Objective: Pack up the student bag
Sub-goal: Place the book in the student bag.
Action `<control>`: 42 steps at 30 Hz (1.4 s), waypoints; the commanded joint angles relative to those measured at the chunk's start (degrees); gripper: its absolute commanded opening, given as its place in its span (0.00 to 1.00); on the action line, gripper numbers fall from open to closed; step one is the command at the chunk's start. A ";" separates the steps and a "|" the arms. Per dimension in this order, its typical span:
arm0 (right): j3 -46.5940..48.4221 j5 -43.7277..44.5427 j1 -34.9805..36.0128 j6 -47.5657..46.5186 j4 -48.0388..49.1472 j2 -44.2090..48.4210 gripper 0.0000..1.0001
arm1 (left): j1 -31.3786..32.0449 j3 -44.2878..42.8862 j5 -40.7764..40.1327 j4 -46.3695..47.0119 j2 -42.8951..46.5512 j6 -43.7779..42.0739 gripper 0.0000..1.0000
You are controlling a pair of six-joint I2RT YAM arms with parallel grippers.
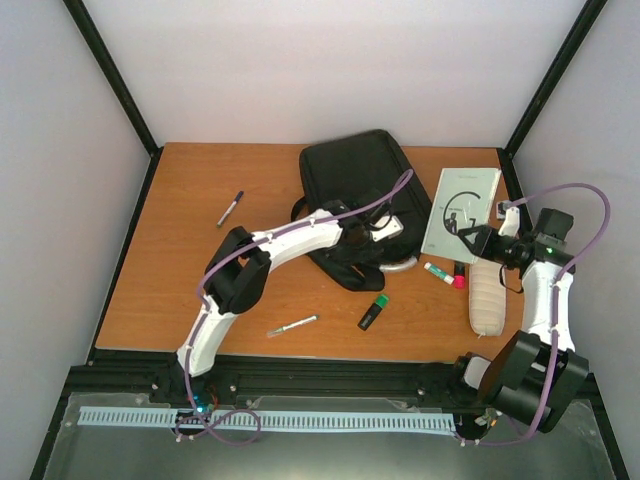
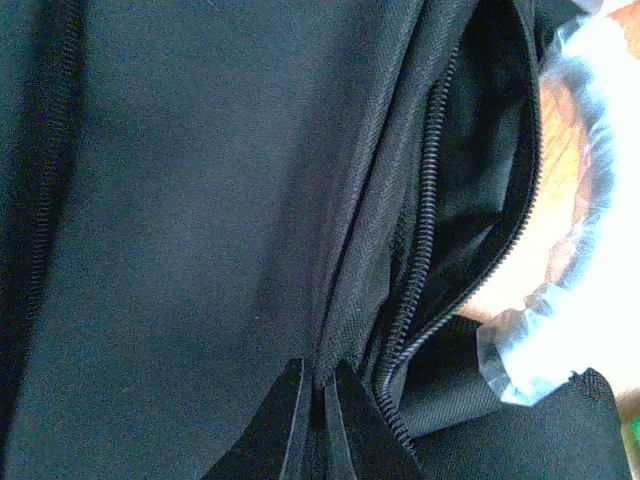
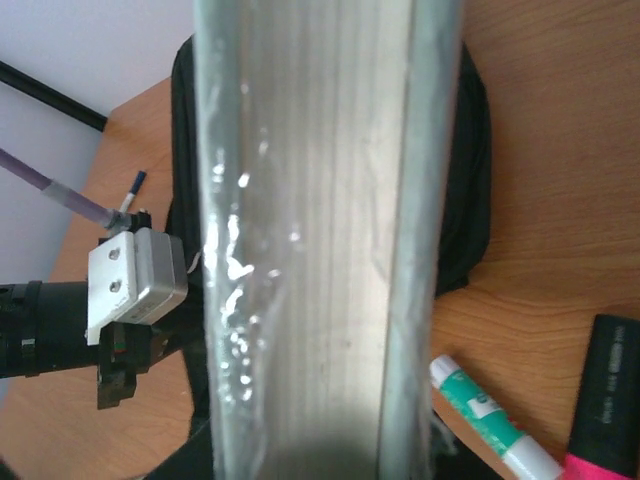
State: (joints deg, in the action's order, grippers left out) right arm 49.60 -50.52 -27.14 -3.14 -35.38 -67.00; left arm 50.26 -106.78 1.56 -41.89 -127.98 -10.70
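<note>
Black fabric fills the left wrist view: the student bag (image 2: 200,200), a large backpack, lies flat on the wooden table (image 1: 190,290) toward its far middle, with straps and grey handle pointing back at the arms. The left gripper (image 2: 318,390) reaches across to the bag's near end, its two dark fingers pressed together on a ridge of cloth right beside an unzipped pocket mouth (image 2: 480,170). This is most likely to lift that lip and hold the opening wide so something can go in. The right gripper (image 1: 480,240), just right of the bag, is clamped wide across the edge of a thick book (image 1: 460,212) with a pale, glossy plastic cover. In its own camera the book's page edges run up the middle of the frame between the covers and hide the fingers. Gripped by one edge like this, it seems meant to be slid into the pocket; whether it is off the table cannot be told. Loose on the table nearby are a glue stick (image 1: 438,271), a pink highlighter (image 1: 459,281), a green-capped marker (image 1: 372,312), a black pen (image 1: 230,208), a silver pen (image 1: 292,325) and a cream pouch (image 1: 488,295)
</note>
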 commanded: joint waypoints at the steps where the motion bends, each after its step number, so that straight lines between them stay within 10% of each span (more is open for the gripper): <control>1: 4.25 -8.44 -0.51 1.07 -0.78 -2.38 0.03 | 0.28 0.29 -8.93 4.57 7.94 1.18 0.01; 22: 3.91 -16.67 -0.11 9.02 -33.76 -3.08 0.03 | -1.06 -9.16 -16.45 2.54 13.27 10.52 0.01; 42: -3.54 -22.71 15.24 20.41 -20.53 -0.29 0.03 | -1.13 -3.65 -12.01 6.30 16.83 10.72 0.01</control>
State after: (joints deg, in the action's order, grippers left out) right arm 44.18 -63.99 -13.89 14.52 -63.86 -67.55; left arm 49.50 -111.04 -12.75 -40.71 -115.11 -0.38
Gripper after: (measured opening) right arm 0.193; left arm 0.011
